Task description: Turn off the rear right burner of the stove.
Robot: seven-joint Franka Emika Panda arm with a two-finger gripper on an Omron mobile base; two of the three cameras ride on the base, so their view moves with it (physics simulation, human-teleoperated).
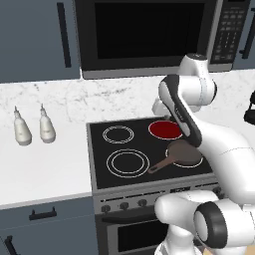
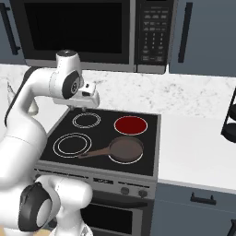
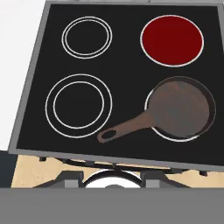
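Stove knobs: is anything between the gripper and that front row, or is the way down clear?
Nothing visible blocks it. The gripper hangs above the stove near its front edge. The frying pan sits front right, below the glowing rear right burner. The knobs line the front panel, uncovered.

Count, taking the stove (image 1: 99,149) as landmark. Burners on its glass: four; one glowing red, the rear right burner (image 3: 172,40); three unlit. Frying pan (image 3: 181,108): one, front right. Knobs on its front: at least five visible. Bottles (image 1: 22,130) left of it: two. Microwave (image 1: 144,35) above it: one.
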